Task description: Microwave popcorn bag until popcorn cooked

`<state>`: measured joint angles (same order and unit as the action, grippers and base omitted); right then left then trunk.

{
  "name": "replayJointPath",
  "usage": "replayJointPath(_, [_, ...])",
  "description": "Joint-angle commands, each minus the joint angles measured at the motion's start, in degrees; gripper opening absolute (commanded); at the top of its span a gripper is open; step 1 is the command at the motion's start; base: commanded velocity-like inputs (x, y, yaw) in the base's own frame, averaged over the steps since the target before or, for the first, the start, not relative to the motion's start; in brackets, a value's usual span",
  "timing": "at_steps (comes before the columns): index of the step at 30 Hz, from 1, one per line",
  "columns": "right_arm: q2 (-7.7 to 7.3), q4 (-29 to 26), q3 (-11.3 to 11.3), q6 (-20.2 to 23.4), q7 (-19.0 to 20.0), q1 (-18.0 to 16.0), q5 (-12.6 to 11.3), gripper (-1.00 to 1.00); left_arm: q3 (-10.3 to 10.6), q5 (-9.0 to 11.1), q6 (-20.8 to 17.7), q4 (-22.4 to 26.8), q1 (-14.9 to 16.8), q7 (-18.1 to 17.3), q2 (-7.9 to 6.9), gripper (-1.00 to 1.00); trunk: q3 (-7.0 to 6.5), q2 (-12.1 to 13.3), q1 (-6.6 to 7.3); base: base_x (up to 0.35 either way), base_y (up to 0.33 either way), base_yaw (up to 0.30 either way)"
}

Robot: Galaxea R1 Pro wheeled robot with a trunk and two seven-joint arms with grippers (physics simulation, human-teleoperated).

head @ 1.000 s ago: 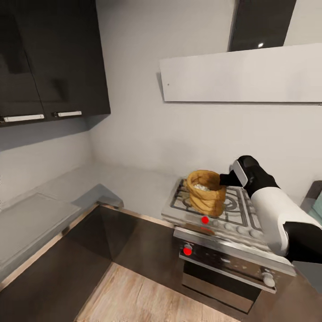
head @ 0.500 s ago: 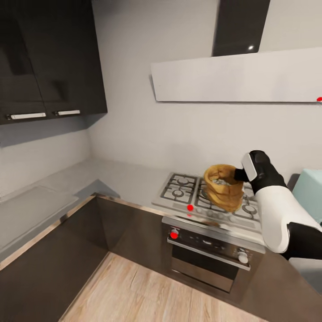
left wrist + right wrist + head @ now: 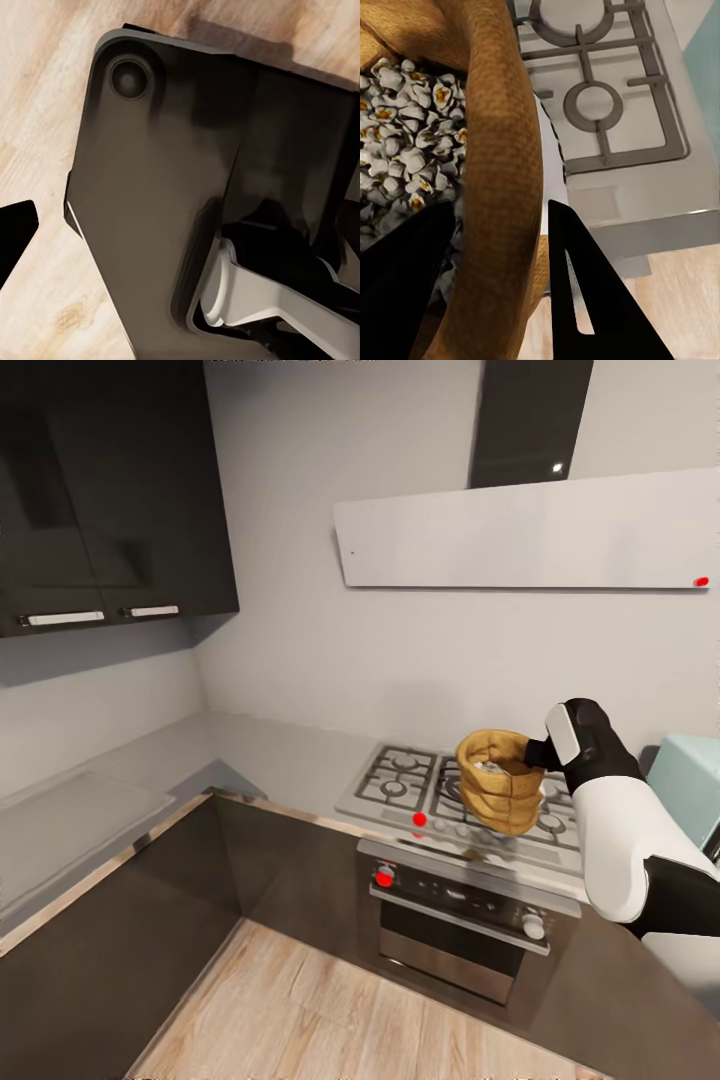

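The right gripper [image 3: 502, 292] pinches the popcorn bag's [image 3: 499, 794] rim above the hob [image 3: 455, 792]. The microwave [image 3: 690, 785] is cut off at the right edge. The left gripper's state is hard to tell.

You've got a dark upper cabinet [image 3: 110, 490] with two pale bar handles [image 3: 65, 618] up in the left corner. A flat pale range hood [image 3: 530, 545] hangs on the back wall with a tiny red dot [image 3: 701, 581] near its right end, and a dark chimney [image 3: 530, 420] rises above it. Down below there's a built-in oven [image 3: 455, 930], dark front, steel knobs [image 3: 533, 927], plus a red dot [image 3: 384, 879] at its left edge. Light wood floor [image 3: 300, 1030] runs in front.
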<state>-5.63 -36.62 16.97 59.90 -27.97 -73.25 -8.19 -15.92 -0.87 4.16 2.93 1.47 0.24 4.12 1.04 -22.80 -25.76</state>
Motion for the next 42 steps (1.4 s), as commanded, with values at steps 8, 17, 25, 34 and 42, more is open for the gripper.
replayJointPath(8, [-0.04, 0.1, 1.6, 0.1, -0.5, 0.0, -0.5, -1.00, -0.5, 0.3, 0.3, 0.1, -0.5, 0.0, -0.07, 1.00, 0.11, -0.1, -0.02, -0.250, -0.188, 0.000])
replayJointPath(17, [0.06, 0.5, 1.5, 0.1, -0.5, 0.0, -0.5, -1.00, -0.5, 0.3, 0.3, 0.1, -0.7, 0.0, -0.07, 1.00, 0.11, -0.1, -0.02, -0.282, -0.212, 0.000])
replayJointPath(25, [0.10, 0.6, 1.5, 0.1, 0.0, 0.1, -0.6, -1.00, -0.5, 0.0, 0.3, 0.1, -0.7, 0.0, -0.07, 1.00, 0.11, -0.1, -0.02, -0.298, -0.174, 0.000])
replayJointPath(34, [2.26, 0.8, 1.0, 0.1, 0.7, 1.3, -0.5, -1.00, -0.5, 0.0, 0.3, 0.2, -0.7, 0.0, -0.07, 1.00, 0.11, -0.1, -0.02, -0.343, -0.006, 0.000])
replayJointPath(42, [3.29, 0.8, 0.9, 0.1, 0.7, 1.3, -0.5, -1.00, -0.5, 0.0, 0.4, 0.2, -0.8, 0.0, -0.07, 1.00, 0.11, -0.1, -0.02, -0.345, 0.064, 0.000])
